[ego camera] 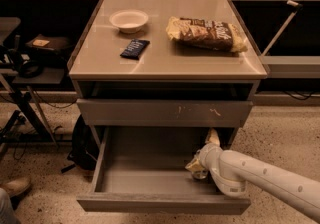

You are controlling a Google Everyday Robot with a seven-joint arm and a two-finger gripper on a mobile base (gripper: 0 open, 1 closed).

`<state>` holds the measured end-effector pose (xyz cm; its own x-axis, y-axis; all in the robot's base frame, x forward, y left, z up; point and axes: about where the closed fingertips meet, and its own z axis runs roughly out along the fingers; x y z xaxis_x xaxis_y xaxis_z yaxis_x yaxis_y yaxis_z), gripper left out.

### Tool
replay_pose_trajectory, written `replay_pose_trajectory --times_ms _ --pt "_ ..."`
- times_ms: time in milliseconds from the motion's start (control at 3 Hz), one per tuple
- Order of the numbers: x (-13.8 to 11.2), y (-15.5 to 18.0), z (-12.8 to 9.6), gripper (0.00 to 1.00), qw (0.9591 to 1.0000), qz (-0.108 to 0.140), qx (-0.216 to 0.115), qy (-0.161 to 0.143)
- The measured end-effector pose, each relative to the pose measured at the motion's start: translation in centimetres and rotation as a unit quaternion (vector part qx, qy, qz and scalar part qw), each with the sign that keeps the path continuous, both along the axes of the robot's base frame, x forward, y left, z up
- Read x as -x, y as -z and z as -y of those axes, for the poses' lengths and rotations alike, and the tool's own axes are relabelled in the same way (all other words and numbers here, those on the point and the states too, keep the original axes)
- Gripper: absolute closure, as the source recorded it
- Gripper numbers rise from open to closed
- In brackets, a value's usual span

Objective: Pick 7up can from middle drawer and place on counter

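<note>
Down in the open middle drawer [145, 180], the gripper [198, 164] sits low at the right side. Its fingers are parted, and the 7up can is hidden, likely right beneath it. Best play: get a firm hold, pull out from under the scratched drawer front [165, 112] above, then rise to bare counter surface [165, 60], short of the chip bag [207, 33].

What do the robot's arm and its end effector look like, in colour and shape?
The arm is a thick, rounded, off-white tube with a ringed joint and small dark dots along it. The end effector, inside the open drawer, is pale yellowish.
</note>
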<state>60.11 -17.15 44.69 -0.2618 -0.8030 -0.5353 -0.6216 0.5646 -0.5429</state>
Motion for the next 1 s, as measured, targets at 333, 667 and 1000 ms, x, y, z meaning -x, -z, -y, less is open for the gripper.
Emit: replay_pose_trajectory --times_ms 333,667,1000 --pt "1.95 3.04 -1.4 0.0 0.9988 -0.04 -0.006 -0.027" --pt "2.1 3.35 -1.3 0.19 0.9986 -0.045 -0.008 -0.027" --pt "2.1 3.35 -1.3 0.42 0.9986 -0.045 -0.008 -0.027"
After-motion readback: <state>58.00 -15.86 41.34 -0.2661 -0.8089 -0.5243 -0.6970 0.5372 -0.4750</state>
